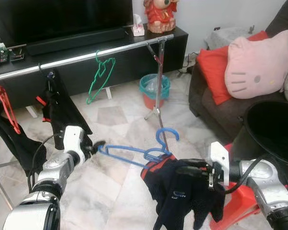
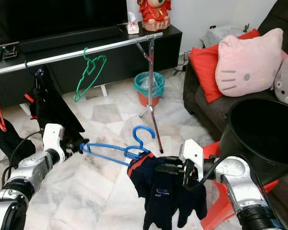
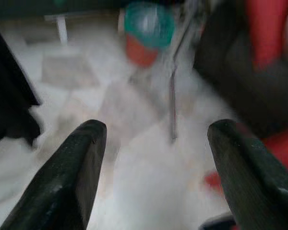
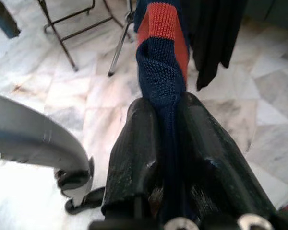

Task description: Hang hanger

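A blue hanger [image 1: 129, 154] lies nearly level above the floor, its hook [image 1: 166, 136] pointing up. Its right shoulder is tucked into the red-edged collar of a navy garment [image 1: 182, 196]. My right gripper [image 1: 185, 168] is shut on the navy cloth beside that collar, and the right wrist view shows the knit cloth [image 4: 162, 62] pinched between the fingers [image 4: 139, 139]. My left gripper [image 1: 100, 143] is at the hanger's left tip. Its fingers [image 3: 81, 158] stand wide open in the blurred left wrist view with nothing between them. The silver clothes rail [image 1: 86, 56] runs across behind.
On the rail hang a green hanger [image 1: 101, 76], a black garment [image 1: 62, 110] and a red hanger [image 1: 7, 110]. A teal and red bin [image 1: 154, 90] stands by the rail's leg [image 1: 158, 81]. At right are a sofa with a pink cushion [image 1: 257, 64], a black bucket [image 1: 273, 129] and a red stool [image 1: 240, 201].
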Motion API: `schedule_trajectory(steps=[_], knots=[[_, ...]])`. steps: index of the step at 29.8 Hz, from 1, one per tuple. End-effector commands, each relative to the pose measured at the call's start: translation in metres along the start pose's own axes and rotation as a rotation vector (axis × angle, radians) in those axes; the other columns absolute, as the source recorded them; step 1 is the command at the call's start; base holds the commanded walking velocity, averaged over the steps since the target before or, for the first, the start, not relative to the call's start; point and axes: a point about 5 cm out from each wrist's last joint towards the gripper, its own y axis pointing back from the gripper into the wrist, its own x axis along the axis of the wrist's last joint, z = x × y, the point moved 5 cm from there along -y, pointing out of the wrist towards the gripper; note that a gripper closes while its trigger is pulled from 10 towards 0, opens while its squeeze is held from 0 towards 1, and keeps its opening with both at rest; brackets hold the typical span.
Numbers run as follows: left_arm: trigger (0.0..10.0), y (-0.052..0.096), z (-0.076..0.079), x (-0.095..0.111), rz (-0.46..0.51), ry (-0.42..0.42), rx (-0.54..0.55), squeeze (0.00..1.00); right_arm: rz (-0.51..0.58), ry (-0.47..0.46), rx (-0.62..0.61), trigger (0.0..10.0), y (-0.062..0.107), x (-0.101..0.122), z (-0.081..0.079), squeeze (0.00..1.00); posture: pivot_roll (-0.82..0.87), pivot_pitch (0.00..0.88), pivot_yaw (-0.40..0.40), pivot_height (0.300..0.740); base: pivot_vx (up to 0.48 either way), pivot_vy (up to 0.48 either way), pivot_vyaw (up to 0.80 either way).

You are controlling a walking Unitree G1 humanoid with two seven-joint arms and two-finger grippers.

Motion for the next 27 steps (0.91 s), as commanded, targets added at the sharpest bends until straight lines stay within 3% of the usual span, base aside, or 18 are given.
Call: schedule_trajectory(steps=[1, 8, 14, 16, 17, 18, 19, 23, 26, 27], knots=[[10.0, -0.007, 0.016, 0.029, 0.130, 0.087, -0.086, 0.00, 0.019, 0.045, 0.047, 10.0, -0.015, 0.005, -0.011, 0.00, 0.01, 0.072, 0.090, 0.740, 0.000, 0.000, 0.00], [10.0, -0.005, 0.032, 0.054, 0.203, 0.118, -0.251, 0.00, 0.025, 0.035, 0.058, 10.0, -0.022, 0.000, -0.019, 0.00, 0.01, 0.061, 0.097, 0.740, 0.000, 0.000, 0.00], [10.0, 0.000, 0.044, 0.053, 0.181, 0.088, -0.373, 0.00, 0.027, 0.044, 0.025, 10.0, -0.023, 0.001, -0.014, 0.00, 0.01, 0.050, 0.099, 0.740, 0.000, 0.000, 0.00], [10.0, 0.006, 0.050, 0.027, 0.040, -0.054, -0.443, 0.00, 0.030, 0.052, -0.003, 10.0, -0.023, 0.003, -0.009, 0.00, 0.01, 0.040, 0.100, 0.740, 0.000, 0.000, 0.00], [10.0, 0.007, 0.047, 0.008, -0.050, -0.188, -0.422, 0.00, 0.030, 0.053, -0.003, 10.0, -0.023, 0.003, -0.009, 0.00, 0.01, 0.034, 0.100, 0.740, 0.000, 0.000, 0.00], [10.0, 0.007, 0.047, 0.008, -0.050, -0.188, -0.422, 0.00, 0.030, 0.053, -0.003, 10.0, -0.023, 0.003, -0.009, 0.00, 0.01, 0.034, 0.100, 0.740, 0.000, 0.000, 0.00], [10.0, 0.009, 0.042, -0.011, -0.136, -0.312, -0.400, 0.00, 0.029, 0.057, 0.001, 10.0, -0.022, 0.003, -0.009, 0.00, 0.01, 0.034, 0.100, 0.740, 0.000, 0.000, 0.00], [10.0, 0.012, 0.040, -0.020, -0.166, -0.373, -0.387, 0.00, 0.027, 0.061, 0.006, 10.0, -0.021, 0.004, -0.009, 0.00, 0.02, 0.037, 0.098, 0.740, 0.000, 0.000, 0.00], [10.0, 0.015, 0.037, -0.039, -0.248, -0.523, -0.381, 0.00, 0.023, 0.062, 0.018, 10.0, -0.020, 0.004, -0.009, 0.00, 0.02, 0.041, 0.098, 0.740, 0.000, 0.000, 0.00], [10.0, 0.015, 0.037, -0.039, -0.248, -0.523, -0.381, 0.00, 0.023, 0.062, 0.018, 10.0, -0.020, 0.004, -0.009, 0.00, 0.02, 0.041, 0.098, 0.740, 0.000, 0.000, 0.00]])
